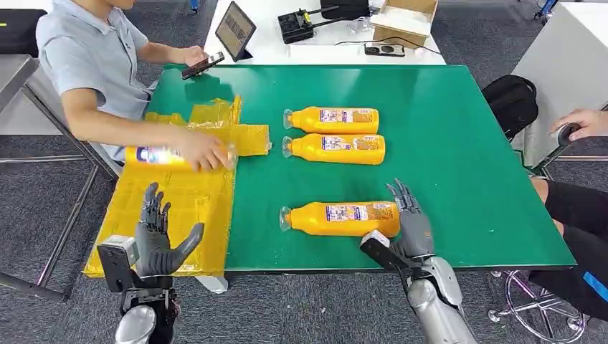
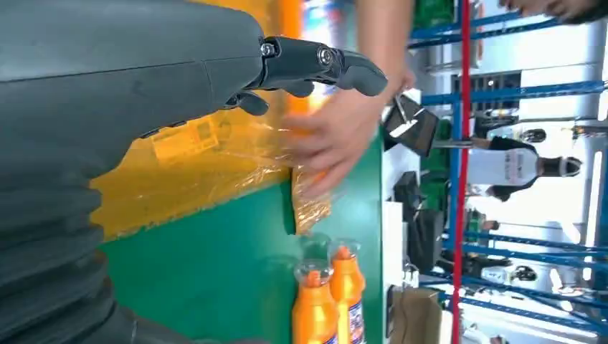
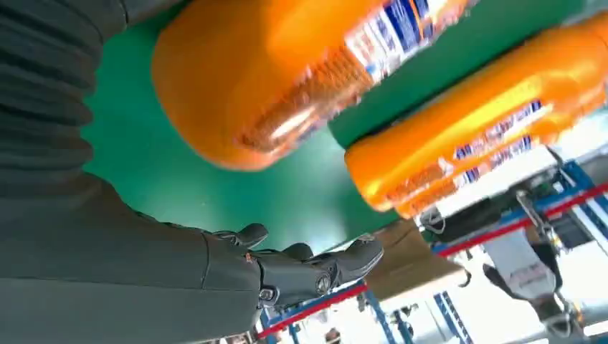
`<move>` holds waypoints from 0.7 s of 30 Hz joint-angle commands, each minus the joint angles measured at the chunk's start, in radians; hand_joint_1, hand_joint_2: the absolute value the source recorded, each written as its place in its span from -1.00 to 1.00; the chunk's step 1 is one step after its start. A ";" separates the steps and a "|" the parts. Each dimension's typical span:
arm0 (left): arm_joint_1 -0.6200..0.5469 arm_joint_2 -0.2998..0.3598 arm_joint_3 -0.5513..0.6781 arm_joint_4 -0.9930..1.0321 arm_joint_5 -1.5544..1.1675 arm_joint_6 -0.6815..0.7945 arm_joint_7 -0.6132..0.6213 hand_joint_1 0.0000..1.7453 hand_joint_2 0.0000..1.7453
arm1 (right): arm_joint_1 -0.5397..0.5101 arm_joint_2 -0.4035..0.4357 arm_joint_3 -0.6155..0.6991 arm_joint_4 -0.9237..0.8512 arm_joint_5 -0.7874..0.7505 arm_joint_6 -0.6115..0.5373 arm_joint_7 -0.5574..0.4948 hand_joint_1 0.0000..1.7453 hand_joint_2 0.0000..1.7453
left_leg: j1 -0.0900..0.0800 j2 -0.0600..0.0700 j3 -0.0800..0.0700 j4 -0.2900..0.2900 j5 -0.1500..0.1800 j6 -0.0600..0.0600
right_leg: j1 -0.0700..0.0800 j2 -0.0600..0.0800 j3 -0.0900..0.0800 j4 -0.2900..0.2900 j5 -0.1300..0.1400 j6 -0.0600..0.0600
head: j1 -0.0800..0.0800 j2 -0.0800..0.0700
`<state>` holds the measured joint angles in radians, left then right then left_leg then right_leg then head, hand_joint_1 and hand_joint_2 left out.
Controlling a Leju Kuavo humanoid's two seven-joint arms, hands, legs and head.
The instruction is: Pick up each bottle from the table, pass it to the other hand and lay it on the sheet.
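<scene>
Head view: nearest bottle (image 1: 343,218) just beside right hand (image 1: 409,226)

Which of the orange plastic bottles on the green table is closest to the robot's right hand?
The orange plastic bottle lying alone nearest the table's front edge; the right hand is right beside its base. The other two bottles lie paired farther back.

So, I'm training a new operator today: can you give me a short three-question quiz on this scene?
1. How many bottles lie on the bare green table?
2. True or false: the right robot hand grips the nearest bottle.
3. Who holds the bottle over the yellow sheet: A) left robot hand, B) a person's hand, C) nobody?

Key: 1. Three. 2. False, its fingers are spread beside the bottle's base. 3. B.
</scene>
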<state>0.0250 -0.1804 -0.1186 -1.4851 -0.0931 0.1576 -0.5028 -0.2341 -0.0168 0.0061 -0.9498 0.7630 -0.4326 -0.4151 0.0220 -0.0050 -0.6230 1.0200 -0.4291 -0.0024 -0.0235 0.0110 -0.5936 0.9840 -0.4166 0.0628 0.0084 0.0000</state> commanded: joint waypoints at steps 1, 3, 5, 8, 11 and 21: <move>-0.060 0.005 -0.015 0.107 -0.015 0.024 0.018 -1.00 1.00 | -0.133 0.005 0.084 0.232 0.027 0.038 0.033 -1.00 1.00 | 0.000 0.002 0.003 -0.001 0.000 0.001 | 0.000 0.001 0.002 -0.001 0.000 -0.002 | 0.000 0.000; -0.061 0.006 -0.017 0.104 0.000 0.010 0.023 -1.00 1.00 | -0.143 0.006 0.094 0.246 0.030 0.045 0.037 -1.00 1.00 | 0.000 0.002 0.003 -0.001 0.000 0.001 | 0.000 0.001 0.002 -0.001 0.000 -0.002 | 0.000 0.000; -0.061 0.006 -0.017 0.104 0.000 0.010 0.023 -1.00 1.00 | -0.143 0.006 0.094 0.246 0.030 0.045 0.037 -1.00 1.00 | 0.000 0.002 0.003 -0.001 0.000 0.001 | 0.000 0.001 0.002 -0.001 0.000 -0.002 | 0.000 0.000; -0.061 0.006 -0.017 0.104 0.004 0.008 0.025 -1.00 1.00 | -0.145 0.005 0.097 0.248 0.032 0.046 0.039 -1.00 1.00 | 0.000 0.002 0.004 -0.001 -0.001 0.001 | 0.000 0.001 0.003 -0.001 0.000 -0.002 | 0.000 0.000; -0.065 0.005 -0.021 0.104 0.005 0.006 0.026 -1.00 1.00 | -0.162 0.007 0.116 0.273 0.049 0.051 0.052 -1.00 1.00 | 0.000 0.003 0.005 -0.001 -0.001 0.001 | 0.001 0.002 0.004 -0.001 0.000 -0.003 | 0.000 0.000; -0.056 0.012 -0.022 0.099 -0.007 0.010 0.044 -1.00 1.00 | -0.233 0.004 0.216 0.398 0.123 0.168 0.162 -1.00 1.00 | 0.000 0.001 0.004 -0.001 -0.001 0.001 | 0.000 0.000 0.003 -0.001 0.000 -0.003 | 0.000 0.000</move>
<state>-0.0082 -0.1804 -0.1308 -1.4416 -0.0942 0.1663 -0.4646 -0.3854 -0.0137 0.1374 -0.7286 0.8690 -0.3238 -0.2964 0.0221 -0.0047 -0.6219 1.0200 -0.4290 -0.0025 -0.0235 0.0112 -0.5935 0.9843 -0.4165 0.0627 0.0080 0.0000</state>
